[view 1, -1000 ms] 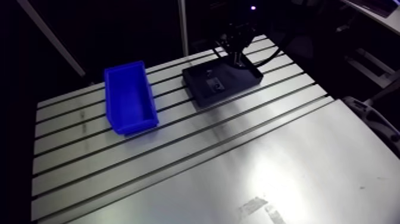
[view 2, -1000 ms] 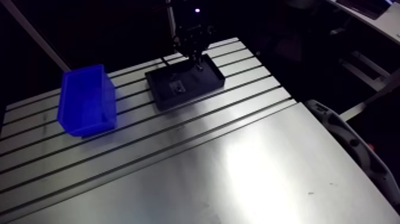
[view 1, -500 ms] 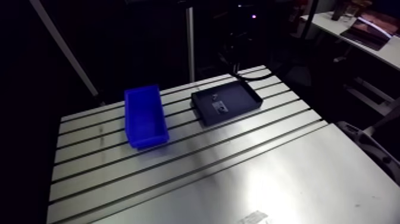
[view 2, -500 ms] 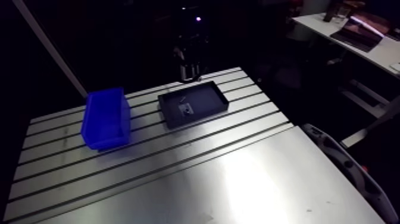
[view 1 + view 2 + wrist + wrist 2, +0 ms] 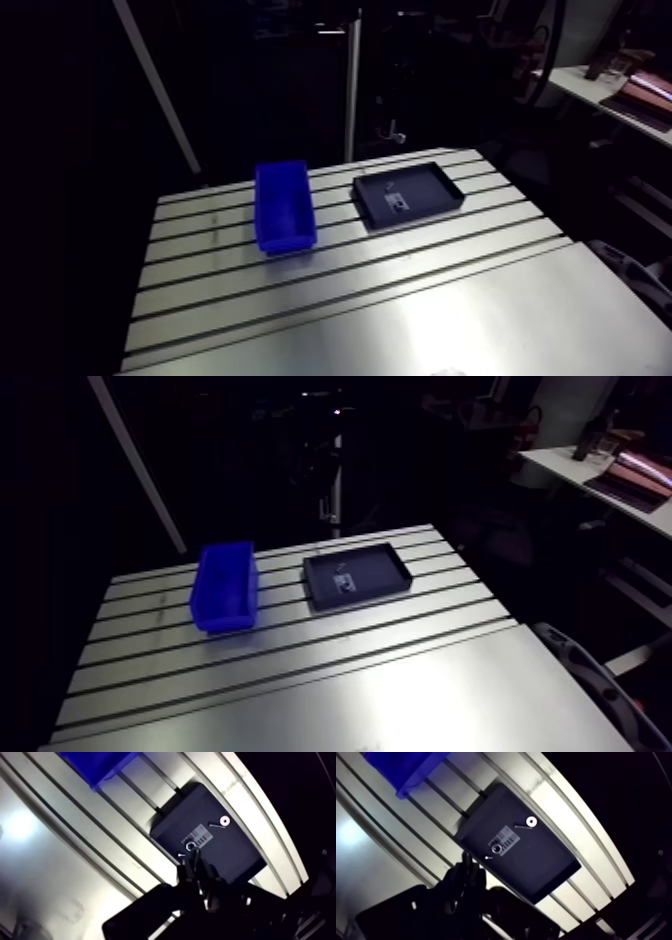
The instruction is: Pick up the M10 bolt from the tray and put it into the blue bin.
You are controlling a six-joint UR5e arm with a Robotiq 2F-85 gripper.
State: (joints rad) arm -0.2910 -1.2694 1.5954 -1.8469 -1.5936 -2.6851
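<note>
Gripper (image 5: 193,859) hangs high over the tray (image 5: 231,849), too dark to tell if it's clamped on the bolt or empty; blue bin (image 5: 92,764) sits beside the tray, to its left

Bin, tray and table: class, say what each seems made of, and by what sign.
Bin: probably moulded plastic, even saturated blue, dull sheen. Tray: matte black, perhaps plastic; the look leaves it open. Table: bare metal, likely aluminium, silvery with broad glare and straight slots.
</note>
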